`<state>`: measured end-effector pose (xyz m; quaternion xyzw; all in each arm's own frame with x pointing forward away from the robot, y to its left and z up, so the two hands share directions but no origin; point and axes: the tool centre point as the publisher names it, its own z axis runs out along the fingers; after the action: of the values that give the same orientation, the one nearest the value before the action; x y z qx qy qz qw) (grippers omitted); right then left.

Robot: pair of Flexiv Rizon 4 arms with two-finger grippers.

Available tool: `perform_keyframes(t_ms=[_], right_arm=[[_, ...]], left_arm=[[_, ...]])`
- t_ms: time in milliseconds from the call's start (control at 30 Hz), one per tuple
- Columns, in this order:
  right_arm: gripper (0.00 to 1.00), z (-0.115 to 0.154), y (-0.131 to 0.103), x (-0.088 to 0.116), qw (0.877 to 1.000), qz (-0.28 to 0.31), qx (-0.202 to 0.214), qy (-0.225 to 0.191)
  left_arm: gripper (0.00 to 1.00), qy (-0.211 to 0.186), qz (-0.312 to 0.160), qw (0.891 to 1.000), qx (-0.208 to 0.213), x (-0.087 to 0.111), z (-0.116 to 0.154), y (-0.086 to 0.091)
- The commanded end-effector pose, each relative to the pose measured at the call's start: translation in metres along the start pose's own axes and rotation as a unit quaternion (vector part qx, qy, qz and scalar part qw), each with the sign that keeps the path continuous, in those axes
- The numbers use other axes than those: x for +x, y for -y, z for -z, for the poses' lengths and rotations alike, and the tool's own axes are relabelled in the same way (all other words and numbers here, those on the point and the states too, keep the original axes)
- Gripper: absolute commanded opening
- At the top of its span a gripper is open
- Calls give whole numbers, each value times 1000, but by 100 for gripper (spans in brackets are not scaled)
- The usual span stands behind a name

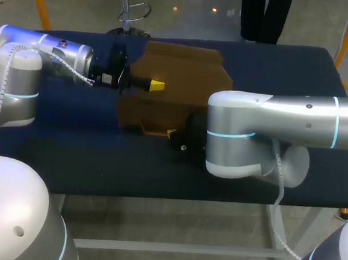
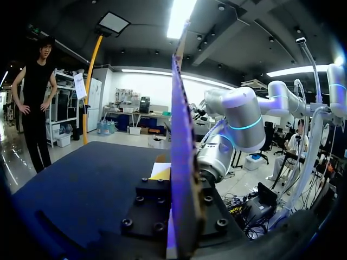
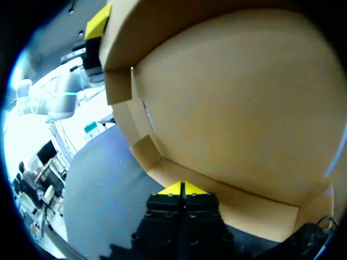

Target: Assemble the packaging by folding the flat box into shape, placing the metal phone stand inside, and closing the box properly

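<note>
Nearest me, my right gripper [image 3: 183, 189] had its two yellow tips closed on the thin near edge of the single brown cardboard box [image 1: 181, 76]. The box lay only partly folded around the middle of the dark blue table [image 1: 70, 152]. Farther out, my left gripper [image 1: 156, 85] was clamped narrowly on one thin panel of that box, which stood edge-on between its two fingers. In all I counted two arms and one box.

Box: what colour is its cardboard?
The box is plain brown, unpatterned; the right wrist view shows it best.
</note>
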<state>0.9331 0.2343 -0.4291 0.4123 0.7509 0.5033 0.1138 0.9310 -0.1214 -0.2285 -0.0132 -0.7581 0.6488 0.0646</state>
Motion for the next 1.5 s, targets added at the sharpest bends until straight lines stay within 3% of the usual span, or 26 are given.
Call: perform_keyframes(t_ms=[33, 400, 700, 1100, 1500], right_arm=[[0, -4, 3, 1, 1000, 0, 0, 3], [0, -4, 3, 1, 1000, 0, 0, 3], [0, 13, -2, 15, 1000, 17, -15, -9], [0, 57, -7, 40, 998, 38, -38, -28], [0, 113, 0, 50, 996, 64, -27, -64]], left_arm=[[0, 1, 1, 1000, -3, 1, 0, -2], [0, 1, 1, 1000, -3, 1, 0, -2], [0, 1, 1, 1000, -3, 1, 0, -2], [0, 1, 1, 1000, -3, 1, 0, -2], [0, 1, 1, 1000, -3, 1, 0, -2]])
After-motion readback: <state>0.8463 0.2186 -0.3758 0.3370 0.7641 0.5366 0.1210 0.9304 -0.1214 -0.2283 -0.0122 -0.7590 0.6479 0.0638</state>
